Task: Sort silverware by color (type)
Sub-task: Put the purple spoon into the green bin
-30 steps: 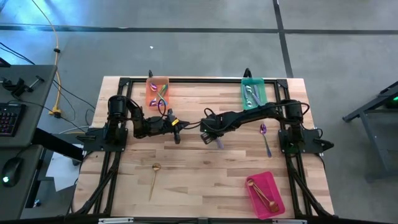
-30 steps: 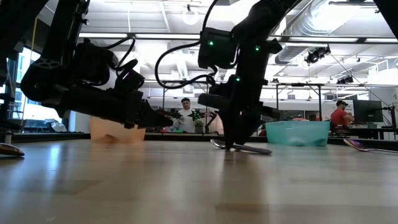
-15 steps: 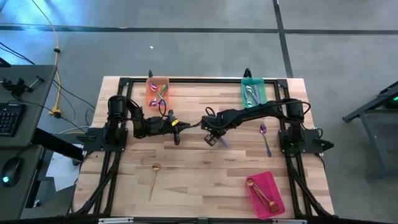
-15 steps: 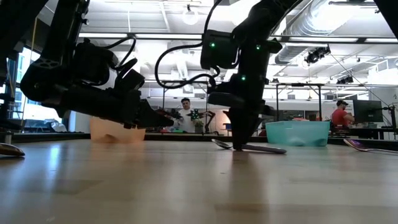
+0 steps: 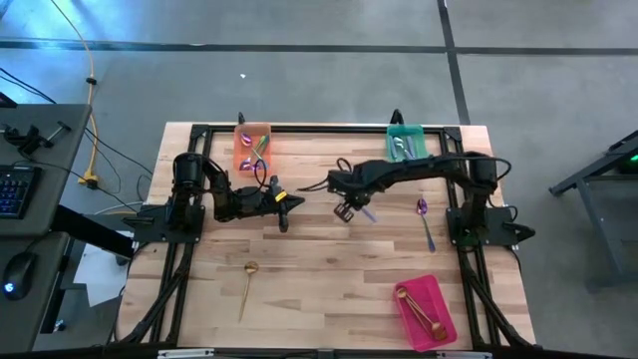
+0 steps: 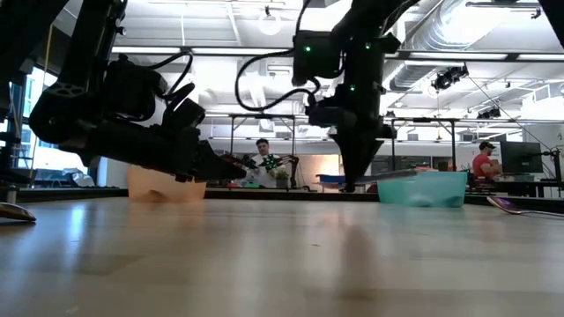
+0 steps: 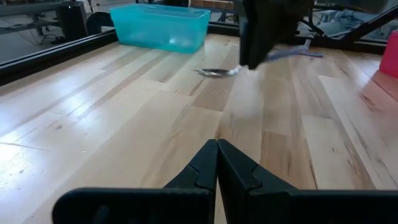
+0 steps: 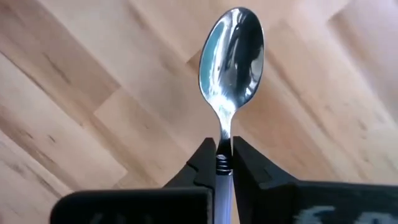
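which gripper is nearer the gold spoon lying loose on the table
Left. The left gripper hovers just beyond the gold spoon, toward the table's middle; the right gripper, holding a lavender-handled spoon, is farther off.

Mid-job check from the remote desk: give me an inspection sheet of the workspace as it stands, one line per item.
Surface: wooden table, black frame around it.
Job's things: silver spoon with lavender handle, held off the table; gold spoon and iridescent spoon loose on the wood; more spoons lie in the orange tray, teal tray and pink tray.
Clutter: nothing seen on the table.
Grippers: right claw shut on the silver spoon's neck, mid-table; left claw shut, empty, waiting left of centre.
Cables: black leads along both arms; yellow cable on the floor.
Surroundings: desk with keyboard and mouse; people far behind.
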Motion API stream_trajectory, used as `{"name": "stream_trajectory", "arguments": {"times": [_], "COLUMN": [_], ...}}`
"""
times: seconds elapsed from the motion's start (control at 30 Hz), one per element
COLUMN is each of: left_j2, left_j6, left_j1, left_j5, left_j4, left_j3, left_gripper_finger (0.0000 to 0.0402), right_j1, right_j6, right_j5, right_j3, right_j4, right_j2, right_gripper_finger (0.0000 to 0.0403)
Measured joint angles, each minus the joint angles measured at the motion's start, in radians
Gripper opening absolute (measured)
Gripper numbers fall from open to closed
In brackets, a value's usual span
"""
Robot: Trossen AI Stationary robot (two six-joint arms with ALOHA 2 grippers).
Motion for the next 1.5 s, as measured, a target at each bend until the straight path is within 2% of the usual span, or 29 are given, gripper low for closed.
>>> {"name": "stream_trajectory", "arguments": {"times": [0.13,0.23,0.43,0.5,0.6,0.8,0.93,1.07,1.17,1.33,1.5], "left_j2": [0.0,0.0,0.0,0.0,0.0,0.0,0.0,0.0,0.0,0.0,0.0], "left_j6": [0.0,0.0,0.0,0.0,0.0,0.009,0.009,0.01,0.01,0.01,0.01], "left_j1": [0.0,0.0,0.0,0.0,0.0,0.002,0.002,0.002,0.002,0.002,0.002], "left_j5": [0.0,0.0,0.0,0.0,-0.001,-0.001,-0.002,-0.002,-0.002,-0.002,-0.002], "left_j4": [-0.001,-0.002,-0.002,-0.002,-0.002,-0.002,-0.002,-0.002,-0.002,-0.004,-0.009], "left_j3": [-0.001,-0.003,-0.003,-0.002,-0.002,-0.002,-0.002,-0.002,-0.002,-0.002,-0.002], "left_gripper_finger": [0.0,0.0,0.0,0.0,0.0,0.0,0.0,0.0,0.0,0.0,0.0], "right_j1": [-0.05,-0.107,-0.29,-0.353,-0.393,-0.357,-0.292,-0.218,-0.151,-0.051,-0.024], "right_j6": [-0.007,-0.027,-0.096,-0.148,-0.242,-0.279,-0.247,-0.281,-0.389,-0.6,-0.702], "right_j5": [0.025,0.095,0.229,0.222,0.151,0.07,0.065,0.072,0.121,0.266,0.392], "right_j3": [0.003,0.003,-0.003,-0.023,-0.067,-0.109,-0.109,-0.109,-0.109,-0.109,-0.109], "right_j4": [-0.069,-0.161,-0.3,-0.284,-0.197,-0.08,-0.079,-0.068,-0.089,-0.146,-0.157], "right_j2": [-0.083,-0.161,-0.309,-0.331,-0.334,-0.328,-0.328,-0.307,-0.255,-0.134,-0.028], "right_gripper_finger": [0.0003,0.0003,0.0003,0.0002,0.0001,0.0013,0.0061,0.0106,0.0118,0.0119,0.0119]}}
